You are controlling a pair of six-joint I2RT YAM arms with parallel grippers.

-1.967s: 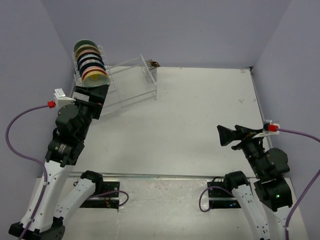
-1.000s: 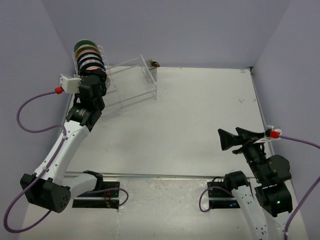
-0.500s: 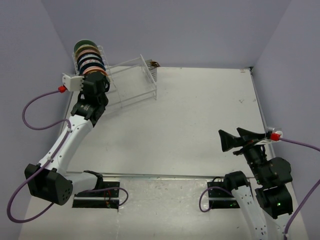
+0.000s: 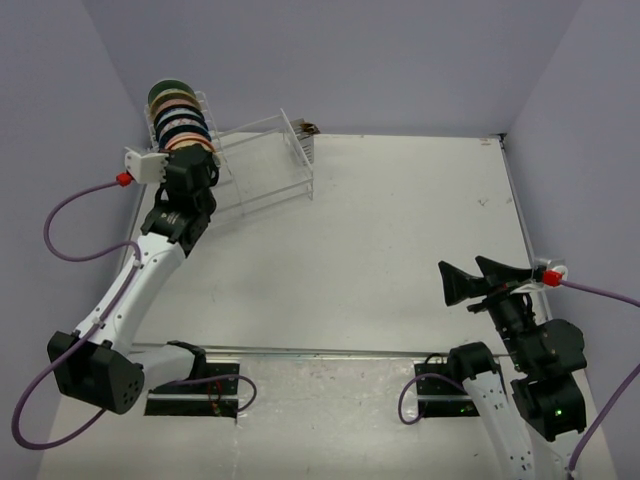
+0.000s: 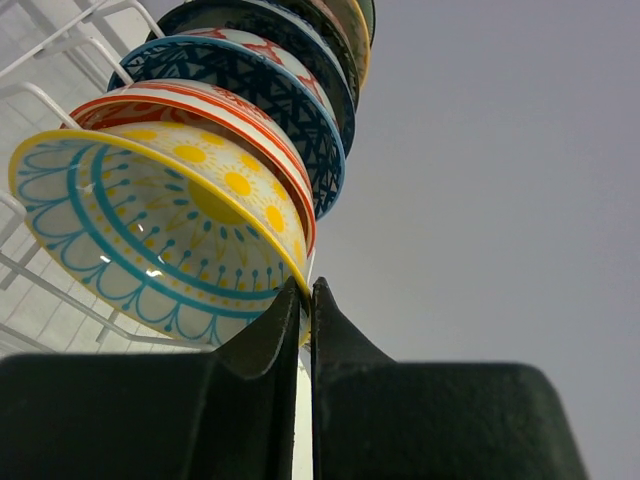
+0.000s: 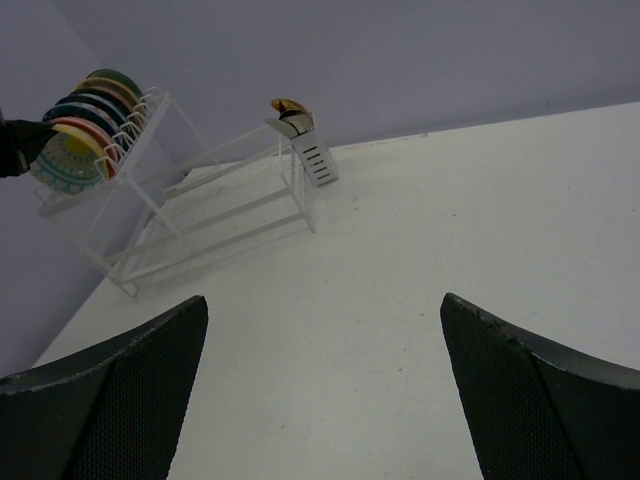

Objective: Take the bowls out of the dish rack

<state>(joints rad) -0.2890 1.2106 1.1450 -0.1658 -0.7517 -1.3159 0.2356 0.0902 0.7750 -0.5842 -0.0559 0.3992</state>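
Observation:
Several patterned bowls (image 4: 178, 118) stand on edge in the tall tier of the clear dish rack (image 4: 262, 165) at the table's far left. The front bowl (image 5: 150, 215) has a yellow rim, teal line work and yellow dots; an orange-red striped bowl (image 5: 215, 100) and a dark blue one (image 5: 260, 85) stand behind it. My left gripper (image 5: 307, 285) is shut on the front bowl's upper rim, which is pinched between the fingertips. Far off at the right, my right gripper (image 4: 462, 272) hangs open and empty above the table. From there the bowls (image 6: 85, 130) and rack (image 6: 210, 210) show at upper left.
White wire dividers (image 5: 40, 90) hold the bowls apart. The rack's lower flat tier (image 4: 250, 190) lies beside my left wrist. A slotted holder (image 6: 305, 145) with a yellow and dark item in it stands at the rack's right end. Purple walls close in behind and on both sides.
My left arm reached up to the front of the bowl row and its jaws shut on the front bowl's rim. The right arm drifted slightly nearer its base, still open.

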